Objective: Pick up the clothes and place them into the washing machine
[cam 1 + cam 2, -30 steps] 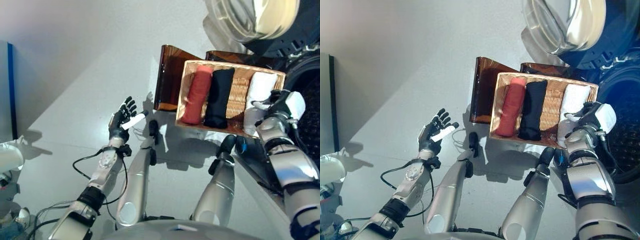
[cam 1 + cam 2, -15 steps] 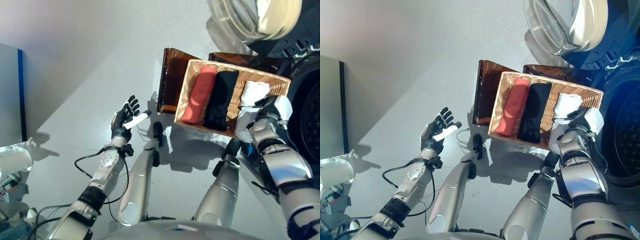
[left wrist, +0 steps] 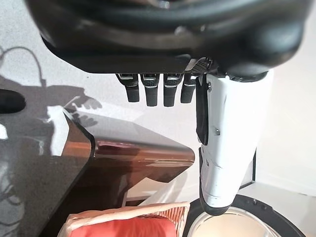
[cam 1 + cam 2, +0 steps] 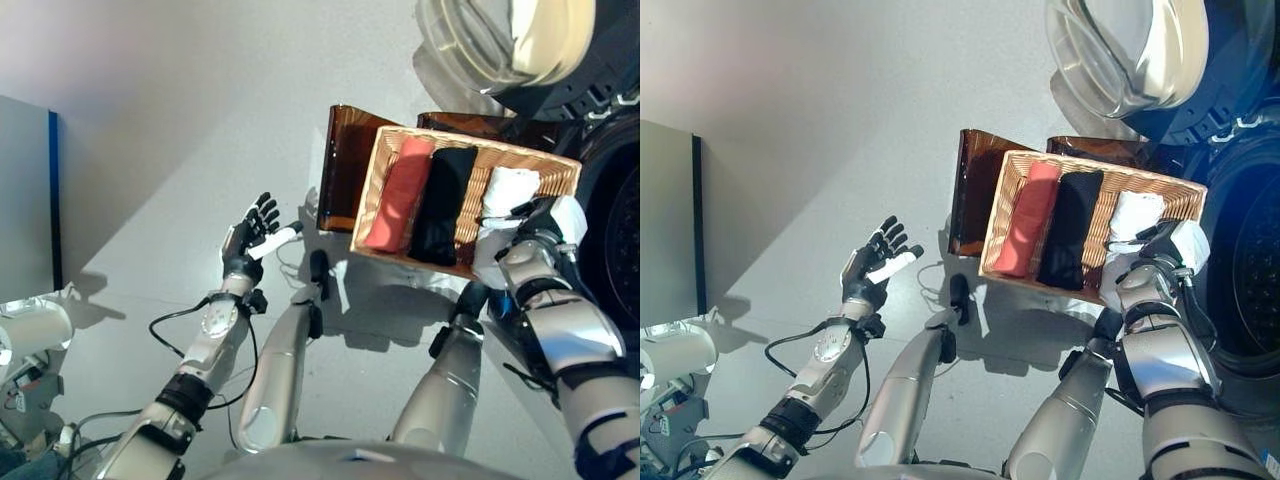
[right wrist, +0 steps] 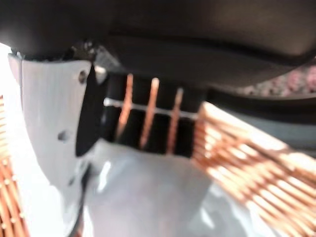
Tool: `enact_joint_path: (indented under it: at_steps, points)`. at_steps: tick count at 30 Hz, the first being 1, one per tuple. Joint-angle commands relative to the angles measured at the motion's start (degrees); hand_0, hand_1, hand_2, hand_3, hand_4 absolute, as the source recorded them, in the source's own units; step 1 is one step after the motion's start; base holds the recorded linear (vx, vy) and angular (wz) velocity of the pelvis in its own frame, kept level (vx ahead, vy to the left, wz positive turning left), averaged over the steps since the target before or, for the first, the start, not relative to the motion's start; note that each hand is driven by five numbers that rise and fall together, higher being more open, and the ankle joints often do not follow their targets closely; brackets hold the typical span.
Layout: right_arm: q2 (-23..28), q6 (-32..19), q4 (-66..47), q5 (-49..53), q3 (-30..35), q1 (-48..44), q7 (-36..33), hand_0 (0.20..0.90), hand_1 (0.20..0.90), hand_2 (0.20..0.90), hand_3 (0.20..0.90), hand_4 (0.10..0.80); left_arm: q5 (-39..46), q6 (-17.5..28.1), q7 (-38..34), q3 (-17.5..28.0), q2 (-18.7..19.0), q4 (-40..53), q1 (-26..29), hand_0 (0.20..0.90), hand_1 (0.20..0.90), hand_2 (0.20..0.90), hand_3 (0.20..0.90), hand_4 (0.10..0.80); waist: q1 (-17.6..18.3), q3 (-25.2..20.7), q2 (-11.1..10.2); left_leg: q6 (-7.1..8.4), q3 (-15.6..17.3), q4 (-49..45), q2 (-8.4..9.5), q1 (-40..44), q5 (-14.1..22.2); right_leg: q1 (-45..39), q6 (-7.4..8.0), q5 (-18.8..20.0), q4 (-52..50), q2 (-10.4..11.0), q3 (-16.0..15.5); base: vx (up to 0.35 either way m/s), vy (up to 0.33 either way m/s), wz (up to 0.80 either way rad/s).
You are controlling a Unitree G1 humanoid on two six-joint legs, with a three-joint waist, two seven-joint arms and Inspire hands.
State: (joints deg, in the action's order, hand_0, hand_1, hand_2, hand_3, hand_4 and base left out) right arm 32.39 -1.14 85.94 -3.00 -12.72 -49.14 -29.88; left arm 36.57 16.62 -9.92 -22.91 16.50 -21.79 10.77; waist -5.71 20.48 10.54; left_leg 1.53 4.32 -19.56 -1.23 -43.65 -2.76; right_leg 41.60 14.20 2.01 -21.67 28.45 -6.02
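Observation:
A shallow wicker basket (image 4: pixel 371 190) rests on a dark brown box (image 4: pixel 343 160) beside the washing machine. It holds a rolled red cloth (image 4: pixel 398 195), a black cloth (image 4: pixel 442 205) and a white cloth (image 4: pixel 508 188). My right hand (image 4: pixel 537 222) is at the basket's right end, on the white cloth. In the right wrist view its thumb and fingers (image 5: pixel 143 123) close around the white cloth (image 5: pixel 148 192). My left hand (image 4: pixel 250 235) is open and empty in the air over the floor, left of the box; its fingers (image 3: pixel 155 91) are straight.
The washing machine's round door (image 4: pixel 500 40) stands open above the basket, and the dark drum opening (image 4: pixel 618 200) is to the basket's right. A grey panel with a blue edge (image 4: pixel 30 190) stands at the far left. A white object (image 4: pixel 30 330) lies at the lower left.
My right hand has moved slightly left and nearer on the white cloth and closed on it; the cloth is now bunched. The left hand has stayed put. The camera shifted slightly.

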Motion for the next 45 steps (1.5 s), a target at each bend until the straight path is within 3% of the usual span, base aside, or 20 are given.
enact_joint_path:
  at_steps: [1,8,9,10,11,13,15,16,17,20,21,31,40,45]
  points:
    - [-1.4,2.5,1.2,-1.5,-0.5,2.2,2.5,0.9,0.9,0.9,0.9,0.8,-0.8,3.4,0.5,3.0,2.4,8.4,-1.9,0.9,0.9,0.9,0.9,0.8,-1.1,0.1,1.5,4.2,-1.6,-5.3,-2.99,-2.1,4.7,-0.1,-0.97,4.4,1.2,0.7,2.4,0.0,0.0,0.0]
    - [-1.7,3.0,1.4,-1.6,-0.2,2.0,3.2,0.9,0.9,0.9,0.9,0.8,-0.7,3.2,0.8,3.6,2.9,9.4,-2.6,0.9,0.9,0.9,0.9,0.8,-1.5,0.0,2.0,4.1,-1.5,-6.0,-3.03,-3.3,4.7,1.8,-1.17,3.8,-0.2,0.5,3.2,0.002,-0.002,0.01]
    - [-1.8,3.0,1.4,-1.4,-0.1,1.9,3.3,0.9,0.9,0.9,0.9,0.8,-0.6,3.2,0.9,3.6,2.9,9.6,-2.7,0.9,0.9,0.9,0.9,0.8,-1.7,-0.2,2.1,4.54,-1.8,-6.6,-3.24,-3.0,6.7,1.7,-0.67,1.9,-1.3,0.3,3.6,0.0,0.0,0.0]
    - [-1.8,3.0,1.3,-1.4,-0.1,1.9,3.3,0.9,0.9,0.9,0.9,0.8,-0.6,3.2,0.9,3.6,2.9,9.7,-2.6,0.9,0.9,0.9,0.9,0.8,-1.5,0.0,2.1,4.09,-1.4,-6.2,-3.04,-3.6,4.8,2.2,-1.21,3.7,-0.5,0.5,3.4,0.071,-0.009,-0.01]
    - [-1.8,3.1,1.5,-1.5,-0.2,1.7,4.0,0.826,0.826,0.826,0.826,0.747,-0.7,3.2,1.0,3.9,3.1,10.3,-3.0,0.9,0.9,0.9,0.9,0.8,-1.8,-0.3,2.3,4.48,-1.7,-7.0,-3.16,-3.7,6.7,2.7,-0.77,1.8,-1.7,0.3,3.9,0.0,0.0,0.0]
    - [-1.6,3.1,1.5,-1.3,0.0,1.5,4.4,0.2,0.2,0.2,0.2,0.3,-0.6,3.0,1.3,4.1,3.2,10.7,-3.4,0.9,0.9,0.9,0.9,0.8,-1.8,-0.1,2.5,3.97,-1.1,-6.7,-2.96,-4.9,4.7,3.9,-1.29,3.7,-1.1,0.4,4.0,-0.076,0.029,-0.02]
    - [-1.7,3.1,1.6,-1.3,0.0,1.3,4.5,0.2,0.2,0.2,0.2,0.3,-0.5,2.9,1.5,4.3,3.2,10.6,-3.8,0.9,0.9,0.9,0.9,0.8,-2.1,-0.6,2.6,4.33,-1.3,-7.0,-3.23,-4.6,6.6,4.2,-0.73,1.9,-2.0,0.2,4.6,-0.006,0.007,-0.03]
    - [-1.7,3.1,1.5,-1.3,0.0,1.3,4.5,0.2,0.2,0.2,0.2,0.3,-0.5,2.9,1.5,4.3,3.3,10.7,-3.8,0.9,0.9,0.9,0.9,0.8,-2.0,-0.3,2.7,3.84,-0.9,-6.5,-3.02,-5.3,4.6,4.9,-1.26,3.8,-1.2,0.3,4.6,0.091,-0.003,-0.06]
    - [-1.8,3.1,1.5,-1.3,0.0,1.4,4.5,0.2,0.2,0.2,0.2,0.3,-0.6,2.9,1.5,4.3,3.3,10.6,-3.8,0.9,0.9,0.9,0.9,0.8,-2.1,-0.7,2.7,4.26,-1.2,-6.8,-3.21,-4.7,6.5,4.6,-0.71,1.9,-2.0,0.1,4.9,-0.01,0.007,-0.05]
    - [-1.8,3.1,1.5,-1.4,-0.1,1.3,4.3,0.2,0.2,0.2,0.2,0.3,-0.6,2.8,1.5,4.4,3.2,10.5,-3.9,0.9,0.9,0.9,0.9,0.8,-2.1,-0.8,2.8,4.22,-1.1,-6.7,-3.25,-4.7,6.5,4.8,-0.65,2.1,-1.8,0.2,4.9,-0.004,0.006,0.0]
    - [-1.9,3.1,1.4,-1.5,-0.1,1.1,4.1,0.2,0.2,0.2,0.2,0.3,-0.5,2.8,1.4,4.3,3.1,10.4,-3.9,0.9,0.9,0.9,0.9,0.8,-1.8,-0.6,2.9,3.73,-0.6,-6.0,-3.03,-5.1,4.4,5.2,-1.15,4.1,-0.9,0.4,4.7,-0.104,0.034,0.0]
    - [-1.8,2.4,1.1,2.1,3.0,1.6,1.9,0.2,0.2,0.2,0.2,0.3,-0.5,2.8,0.9,4.9,3.1,10.0,-4.2,0.9,0.9,0.9,0.9,0.8,-1.5,-1.3,2.3,4.08,-0.6,-4.0,-3.13,-3.6,3.9,3.6,-0.95,4.6,0.9,0.3,4.2,-0.01,0.004,0.0]
    - [-1.9,-8.0,-9.5,22.5,13.1,7.6,-0.8,0.2,0.2,0.2,0.2,0.3,-0.1,3.6,-1.1,7.0,2.5,7.1,-4.9,0.9,0.9,0.9,0.9,0.8,1.9,-1.2,-0.2,5.42,-0.3,0.3,-4.51,2.0,2.9,-2.1,-0.48,6.0,5.5,-0.9,3.4,0.032,-0.028,-0.07]
    - [-3.8,-12.8,-17.5,28.1,16.1,13.8,0.1,0.2,0.2,0.2,0.2,0.3,0.1,4.0,-1.5,8.6,2.0,6.7,-5.7,0.9,0.9,0.9,0.9,0.8,4.3,-0.9,-1.8,6.3,-0.2,2.1,-5.2,4.8,2.1,-5.3,-0.47,6.6,7.7,-1.7,2.9,0.029,-0.049,-0.12]
